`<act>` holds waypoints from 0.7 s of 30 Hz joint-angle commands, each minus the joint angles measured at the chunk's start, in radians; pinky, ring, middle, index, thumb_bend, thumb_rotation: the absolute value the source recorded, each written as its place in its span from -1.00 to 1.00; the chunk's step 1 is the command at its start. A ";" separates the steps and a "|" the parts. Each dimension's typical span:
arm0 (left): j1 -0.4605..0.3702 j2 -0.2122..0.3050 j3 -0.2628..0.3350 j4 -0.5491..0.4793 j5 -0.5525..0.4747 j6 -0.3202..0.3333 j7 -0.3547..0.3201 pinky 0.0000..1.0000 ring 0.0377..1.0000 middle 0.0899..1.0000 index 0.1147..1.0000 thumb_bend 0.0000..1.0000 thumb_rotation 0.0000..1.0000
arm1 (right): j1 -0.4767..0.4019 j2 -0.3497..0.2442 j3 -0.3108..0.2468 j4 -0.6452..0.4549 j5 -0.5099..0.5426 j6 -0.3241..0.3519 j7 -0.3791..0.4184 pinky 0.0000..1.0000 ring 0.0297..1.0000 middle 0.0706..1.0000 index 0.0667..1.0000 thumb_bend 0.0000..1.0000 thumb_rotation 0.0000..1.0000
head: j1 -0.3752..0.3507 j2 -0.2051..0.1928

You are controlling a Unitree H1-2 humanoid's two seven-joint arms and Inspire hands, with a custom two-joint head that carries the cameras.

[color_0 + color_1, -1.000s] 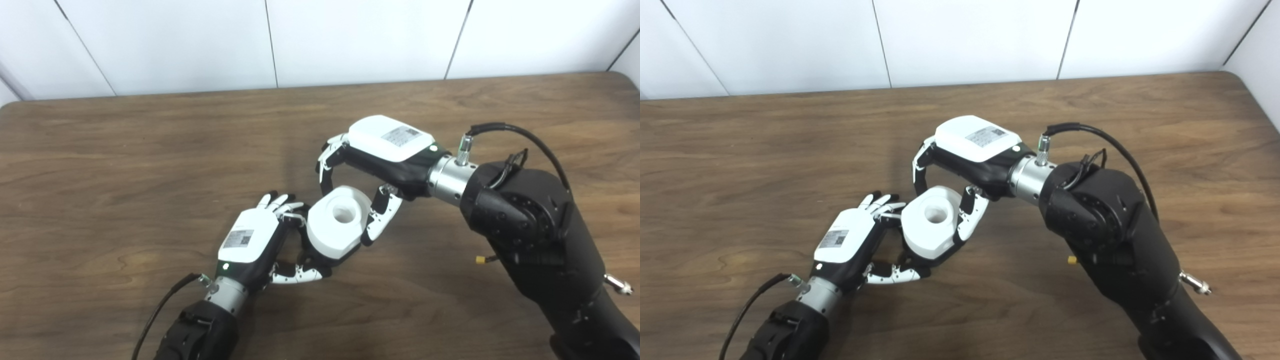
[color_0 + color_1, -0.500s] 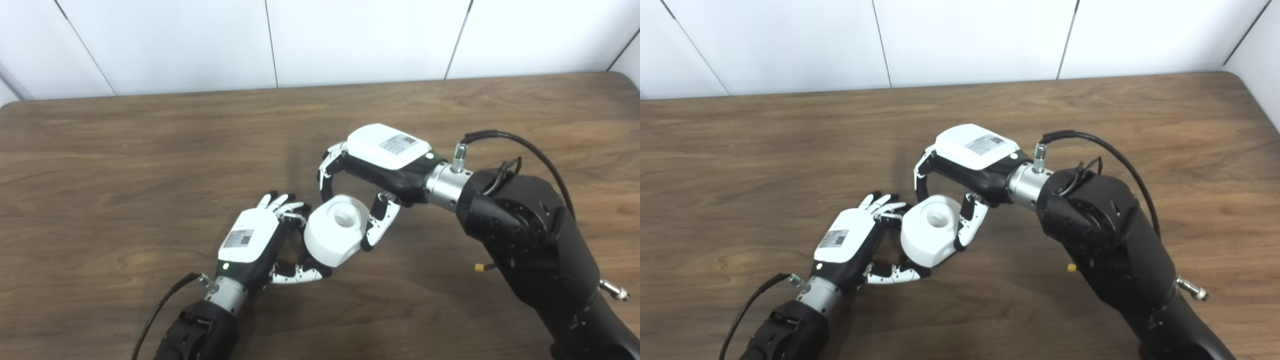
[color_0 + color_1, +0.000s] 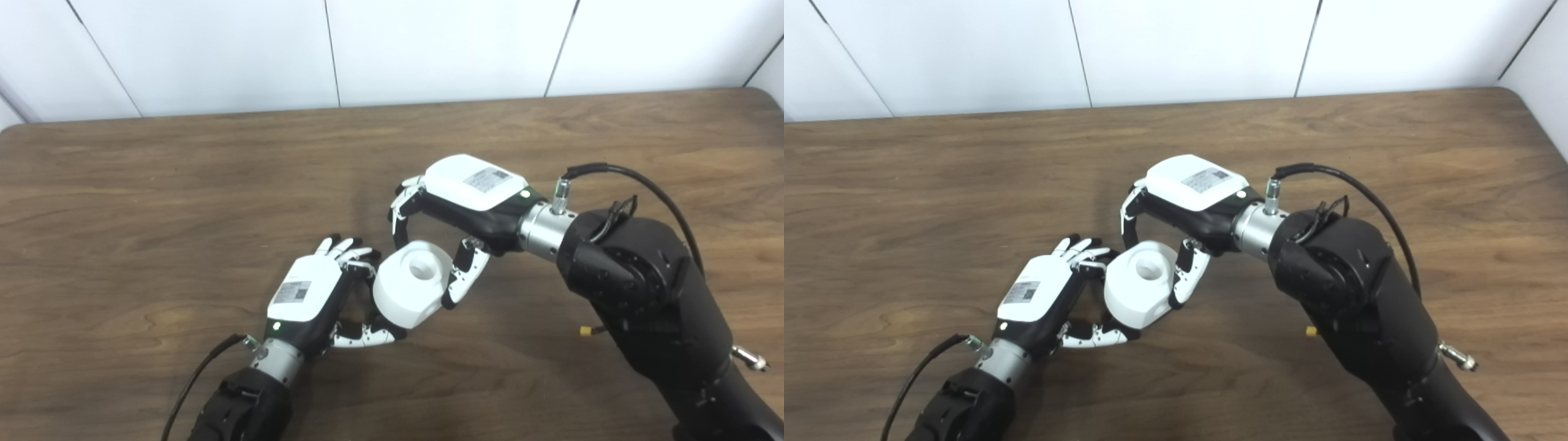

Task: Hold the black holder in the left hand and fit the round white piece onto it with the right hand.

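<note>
The round white piece (image 3: 409, 283), with a hole in its top, sits between both hands at the table's middle. My right hand (image 3: 465, 196) is shut on it from above, fingers on its far side and thumb (image 3: 460, 278) on its right side. My left hand (image 3: 309, 295) is curled under the piece's left side, around a dark part that I take for the black holder (image 3: 370, 293). The holder is almost wholly hidden by the white piece and my fingers. In the right eye view the piece (image 3: 1140, 283) rests tilted against my left hand (image 3: 1038, 300).
The brown wooden table (image 3: 153, 202) reaches to a white panelled wall at the back. My right forearm (image 3: 649, 288) is bulky and lies over the table's right front. A black cable (image 3: 196, 376) trails from my left wrist.
My right hand has lowered the white piece a little, down and left against my left hand. The left hand has stayed put.
</note>
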 commanded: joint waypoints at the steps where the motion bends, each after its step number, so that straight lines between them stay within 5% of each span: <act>1: 0.013 0.018 -0.012 0.014 0.025 0.005 -0.044 1.00 0.84 0.60 -0.16 0.04 -0.90 | -0.029 0.006 -0.010 -0.026 -0.009 0.000 -0.003 0.49 0.75 0.50 0.07 0.80 -0.48 | -0.001 0.001; 16: 0.015 0.017 -0.015 0.016 0.030 0.006 -0.046 1.00 0.85 0.59 -0.16 0.04 -0.90 | -0.035 0.008 -0.030 -0.052 -0.025 0.009 0.042 0.48 0.75 0.52 0.19 0.99 -0.39 | 0.004 -0.005; 21: 0.015 0.015 -0.015 0.018 0.028 0.005 -0.043 1.00 0.84 0.58 -0.16 0.04 -0.90 | -0.045 0.000 -0.028 -0.061 -0.035 0.020 0.081 0.51 0.79 0.60 0.38 1.00 -0.24 | 0.004 -0.005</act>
